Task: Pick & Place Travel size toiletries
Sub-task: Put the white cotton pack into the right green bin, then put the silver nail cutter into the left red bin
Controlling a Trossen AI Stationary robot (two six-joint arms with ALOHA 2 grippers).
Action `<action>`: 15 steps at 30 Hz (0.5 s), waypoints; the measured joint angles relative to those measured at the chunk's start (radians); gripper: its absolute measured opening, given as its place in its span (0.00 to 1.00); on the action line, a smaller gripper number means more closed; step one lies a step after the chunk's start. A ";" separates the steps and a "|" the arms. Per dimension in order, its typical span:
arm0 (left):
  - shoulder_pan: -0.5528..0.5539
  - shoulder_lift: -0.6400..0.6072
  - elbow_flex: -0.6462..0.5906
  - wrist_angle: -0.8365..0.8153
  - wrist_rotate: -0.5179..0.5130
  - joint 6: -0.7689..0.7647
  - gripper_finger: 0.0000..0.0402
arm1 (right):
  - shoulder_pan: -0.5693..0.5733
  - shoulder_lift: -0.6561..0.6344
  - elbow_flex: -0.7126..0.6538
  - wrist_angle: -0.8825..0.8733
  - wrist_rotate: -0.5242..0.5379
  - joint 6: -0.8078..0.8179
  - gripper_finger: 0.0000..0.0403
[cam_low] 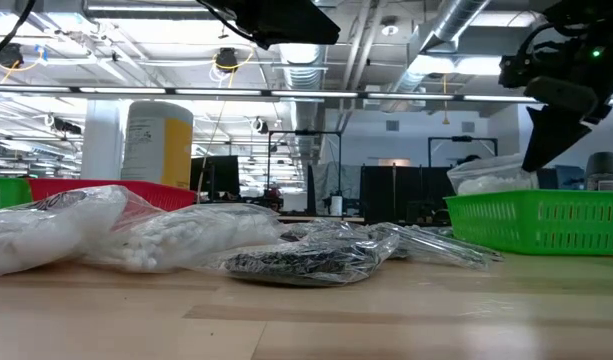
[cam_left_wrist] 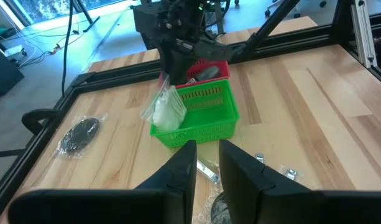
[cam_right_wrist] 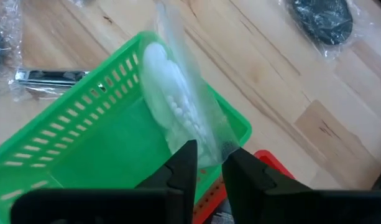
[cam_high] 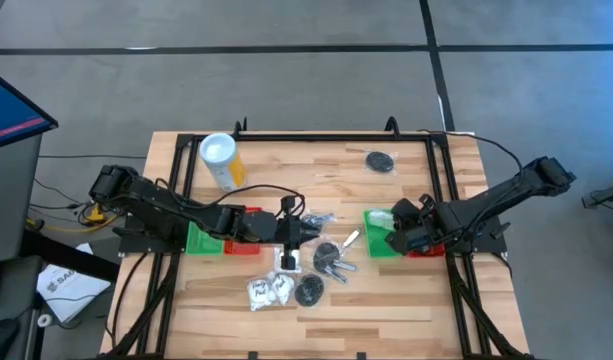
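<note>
The clear bag of white cotton pieces leans against the rim of the green tray, partly inside it, at the table's right side. My right gripper sits over that tray; its fingers stand slightly apart with the bag's upper edge between them, and I cannot tell whether they press on it. More bagged toiletries lie loose mid-table, and a black disc in a bag lies near the far edge. My left gripper hangs over the pile, fingers slightly apart, holding nothing.
</note>
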 joint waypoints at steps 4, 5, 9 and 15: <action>0.000 0.000 0.000 0.000 0.000 0.000 0.15 | 0.000 0.000 0.035 -0.024 0.006 -0.040 0.24; 0.000 0.000 0.000 0.000 0.000 0.000 0.15 | 0.000 0.000 0.044 -0.029 0.016 -0.045 0.26; 0.000 0.000 0.000 0.000 0.000 -0.001 0.15 | 0.000 0.000 0.075 -0.064 0.030 -0.060 0.34; 0.035 0.000 0.000 -0.040 0.004 -0.057 0.16 | 0.000 0.000 0.152 -0.060 0.030 -0.148 0.44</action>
